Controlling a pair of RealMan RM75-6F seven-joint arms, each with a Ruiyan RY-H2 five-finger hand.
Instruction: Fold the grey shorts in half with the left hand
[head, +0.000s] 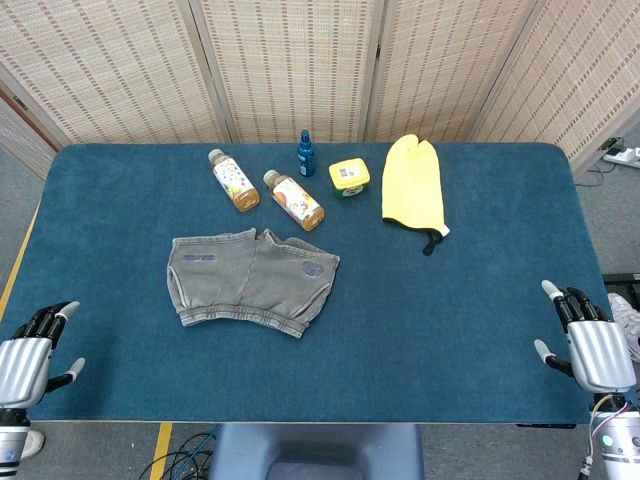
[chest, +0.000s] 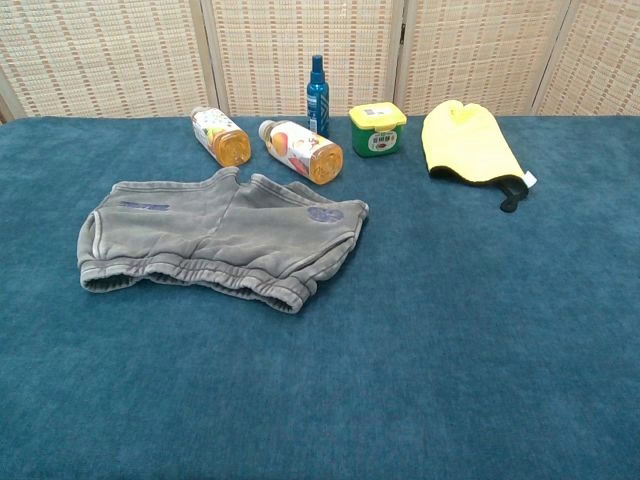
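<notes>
Blue-covered table (head: 450, 340), bearing all items. Grey shorts (head: 250, 280) spread flat, unfolded, left of centre, waistband toward near edge. Yellow mitt (head: 414, 185) far right of centre. Two juice bottles (head: 234, 181) lying beside small tub (head: 349, 177) and spray bottle (head: 306, 154). Left hand (head: 30, 355) and right hand (head: 590, 345) at near corners, fingers released, grasping nothing.

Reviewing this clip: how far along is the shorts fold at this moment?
Nothing is done yet: the grey shorts lie spread flat, both legs open, on the blue table. Nothing is in hand: the left robot hand and right robot hand sit open at the near table edge, apart from the cloth. Left to do: reach, grip one side, fold it over.
</notes>
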